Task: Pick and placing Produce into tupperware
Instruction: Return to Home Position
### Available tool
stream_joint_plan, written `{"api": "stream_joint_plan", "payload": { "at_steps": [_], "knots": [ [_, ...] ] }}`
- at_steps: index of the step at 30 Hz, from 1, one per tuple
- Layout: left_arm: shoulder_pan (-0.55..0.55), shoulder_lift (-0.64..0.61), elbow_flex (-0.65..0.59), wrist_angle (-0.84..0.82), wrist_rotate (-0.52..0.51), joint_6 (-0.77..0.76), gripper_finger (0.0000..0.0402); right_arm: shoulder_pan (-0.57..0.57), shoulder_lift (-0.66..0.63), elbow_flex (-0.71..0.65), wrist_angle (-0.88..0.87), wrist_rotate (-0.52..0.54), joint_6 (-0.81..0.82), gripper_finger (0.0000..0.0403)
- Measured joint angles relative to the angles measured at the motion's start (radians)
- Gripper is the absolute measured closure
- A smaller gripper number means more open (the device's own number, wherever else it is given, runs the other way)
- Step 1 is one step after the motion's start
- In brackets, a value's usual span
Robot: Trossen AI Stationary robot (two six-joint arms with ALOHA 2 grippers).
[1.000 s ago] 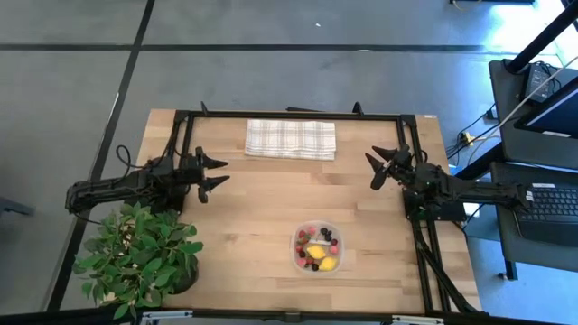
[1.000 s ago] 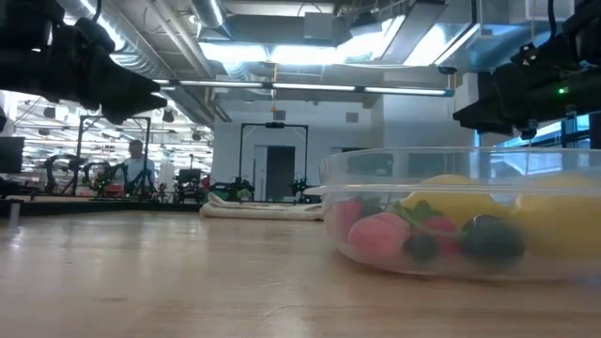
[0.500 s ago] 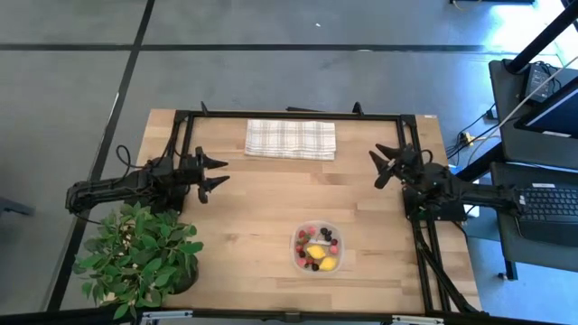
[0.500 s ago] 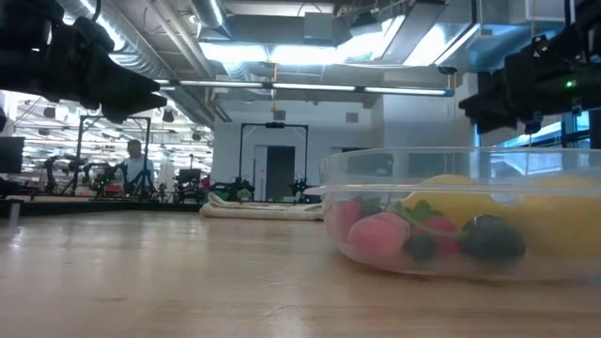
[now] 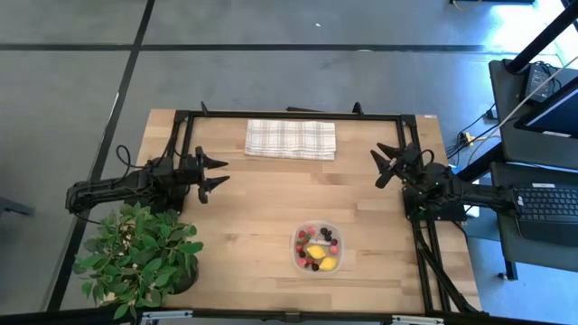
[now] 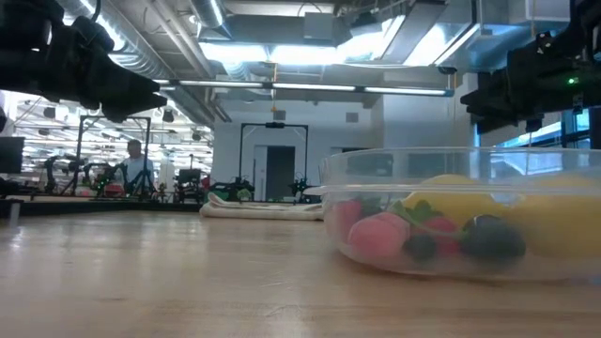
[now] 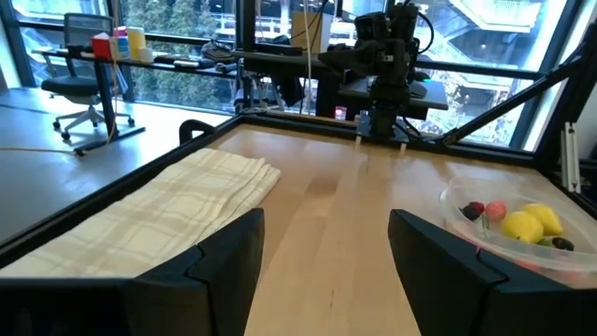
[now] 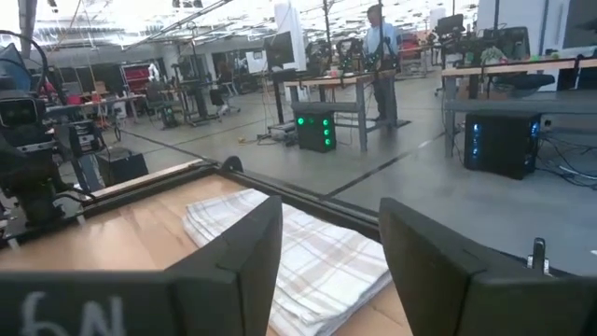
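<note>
One marking is recorded. Pale characters [image 8: 70, 313] are seen on the dark body of the right end effector [image 8: 328, 245], close to the wrist camera. They are read as "6N", but the strokes are blurred and the reading is not confirmed. No other text, label, brand, number or sign is found legible in any view.

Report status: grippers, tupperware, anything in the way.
Left gripper open, empty, table's left side. Right gripper open, empty, right side. Produce inside tupperware. Potted plant beside left arm, apart from tupperware.
</note>
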Motion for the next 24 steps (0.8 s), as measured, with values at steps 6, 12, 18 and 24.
{"api": "stream_joint_plan", "payload": {
  "at_steps": [6, 12, 18, 24],
  "knots": [
    [-0.001, 0.000, 0.000, 0.000, 0.000, 0.012, 0.0178, 0.000, 0.002, 0.000, -0.001, 0.000, -0.080, 0.0221],
    [-0.001, 0.000, 0.000, 0.000, -0.006, 0.157, 0.0178, 0.000, 0.003, 0.000, -0.001, 0.000, -0.177, 0.0221],
    [-0.001, 0.000, 0.000, 0.000, -0.008, 0.212, 0.0178, 0.000, 0.003, 0.000, -0.001, 0.000, -0.192, 0.0221],
    [-0.001, 0.000, 0.000, 0.000, -0.008, 0.213, 0.0178, 0.000, 0.003, 0.000, -0.001, 0.000, -0.202, 0.0221]
  ]
}}
